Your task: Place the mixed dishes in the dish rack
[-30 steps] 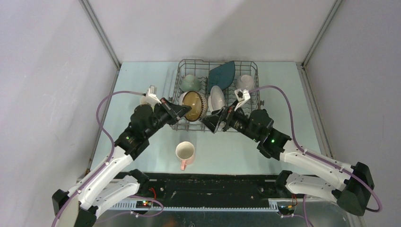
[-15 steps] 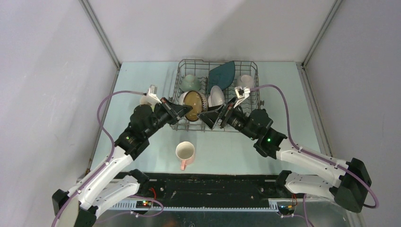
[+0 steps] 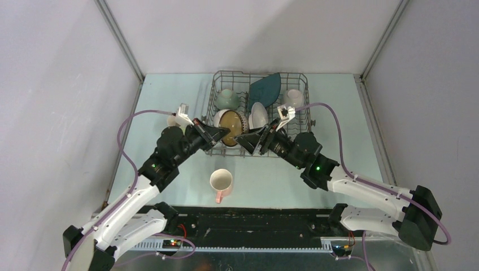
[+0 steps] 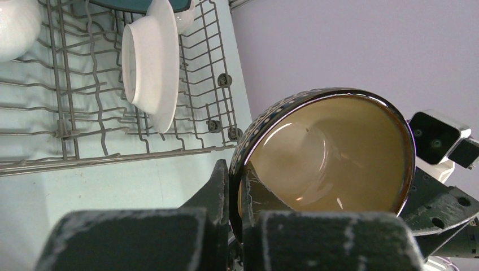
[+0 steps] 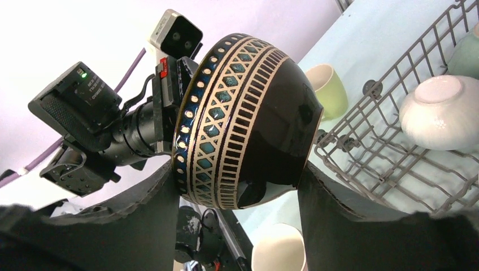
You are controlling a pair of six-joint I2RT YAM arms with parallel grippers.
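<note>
The brown bowl (image 3: 230,126), patterned outside and tan inside, hangs on its side at the front edge of the dish rack (image 3: 305,96). My left gripper (image 3: 225,133) is shut on its rim; in the left wrist view the fingers (image 4: 220,186) pinch the bowl (image 4: 333,152) wall. My right gripper (image 3: 245,141) spans the bowl (image 5: 243,118) from rim to foot, with both fingers against it. The pink mug (image 3: 221,182) lies on the table in front of the rack. A pale yellow-green mug (image 5: 330,84) sits left of the rack.
Inside the rack stand a dark teal plate (image 3: 265,87), a white bowl (image 3: 258,116) on edge, a pale green bowl (image 3: 227,99) and another white bowl (image 3: 292,97). Grey walls enclose the table on three sides.
My right arm has moved left to the brown bowl and its jaws have narrowed around it. The left gripper keeps hold of the rim and has barely moved.
</note>
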